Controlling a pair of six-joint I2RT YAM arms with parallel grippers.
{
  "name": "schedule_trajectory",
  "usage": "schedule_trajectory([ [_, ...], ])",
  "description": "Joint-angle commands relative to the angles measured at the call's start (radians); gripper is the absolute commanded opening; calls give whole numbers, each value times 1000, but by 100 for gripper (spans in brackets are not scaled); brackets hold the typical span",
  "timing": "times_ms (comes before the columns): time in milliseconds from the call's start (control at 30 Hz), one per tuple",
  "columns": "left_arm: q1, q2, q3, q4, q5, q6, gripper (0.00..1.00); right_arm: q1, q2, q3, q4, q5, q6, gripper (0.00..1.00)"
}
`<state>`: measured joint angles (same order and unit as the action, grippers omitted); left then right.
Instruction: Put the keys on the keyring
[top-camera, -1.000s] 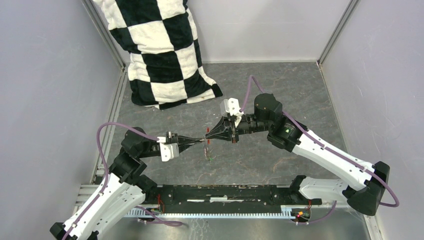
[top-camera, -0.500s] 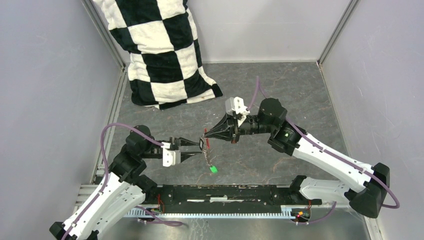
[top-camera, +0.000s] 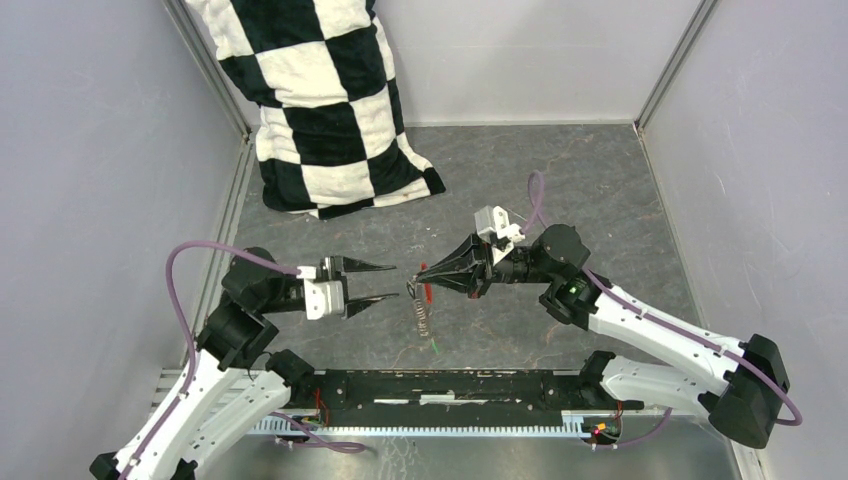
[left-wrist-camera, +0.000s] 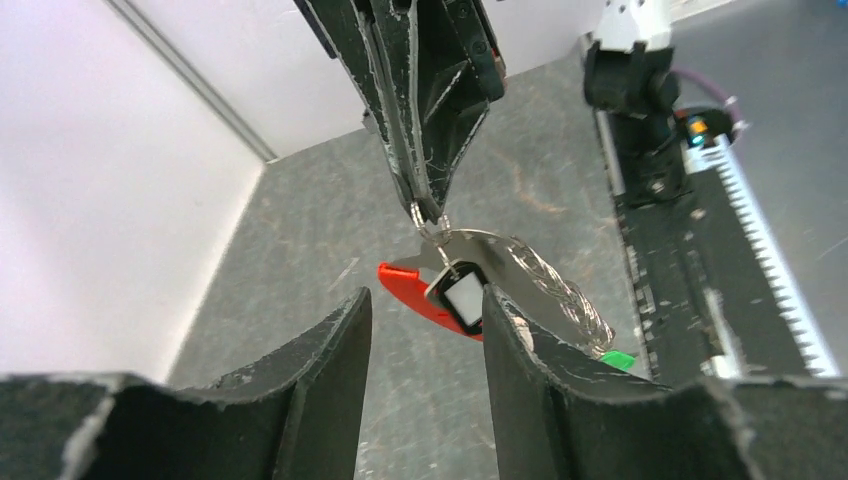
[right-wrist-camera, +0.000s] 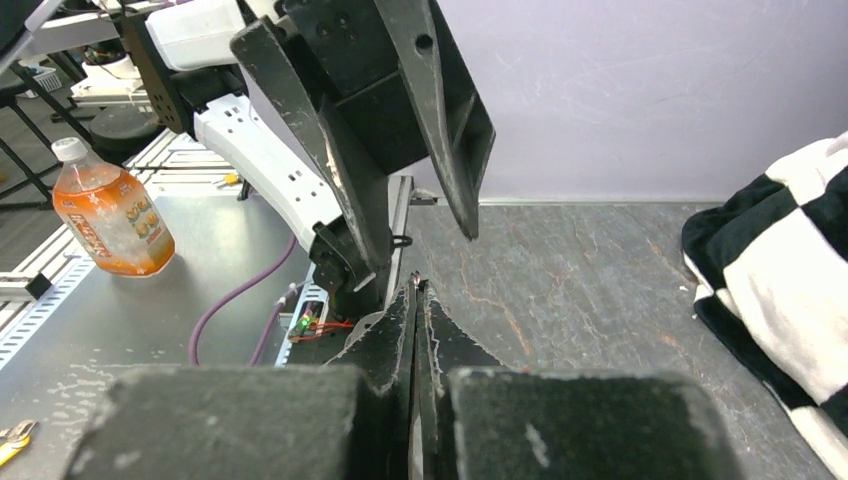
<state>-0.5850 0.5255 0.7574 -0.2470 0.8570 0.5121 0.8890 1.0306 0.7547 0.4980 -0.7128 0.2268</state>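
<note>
Your right gripper (top-camera: 424, 270) is pinched tight on the keyring (left-wrist-camera: 478, 241), holding it up with its red piece (left-wrist-camera: 405, 288) and braided strip (left-wrist-camera: 560, 292) hanging. The black-tagged key (left-wrist-camera: 462, 300) dangles at the ring, and the green-tagged key (top-camera: 434, 348) hangs lowest. Your left gripper (top-camera: 396, 281) has its fingers spread and empty, just beside the bundle, facing it

A robotics lab test cell: lilac panel walls (top-camera: 90, 200) in aluminium framing (top-camera: 210, 70) enclose the grey tabletop (top-camera: 580, 180) under the jaws; past the jaws of the right gripper, a steel bench (right-wrist-camera: 120, 340) holds an orange drink bottle (right-wrist-camera: 108, 210).
</note>
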Motion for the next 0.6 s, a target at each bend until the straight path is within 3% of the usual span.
schedule_trajectory([
  [0,-3,71,32,90,61,-247,50,-1,-8,7,141,19,31,0],
  [267,-3,130,22,157,65,-395,49,7,19,83,-13,17,-74,0],
  [567,-3,128,39,174,129,-388,49,11,36,121,-89,27,-127,0],
])
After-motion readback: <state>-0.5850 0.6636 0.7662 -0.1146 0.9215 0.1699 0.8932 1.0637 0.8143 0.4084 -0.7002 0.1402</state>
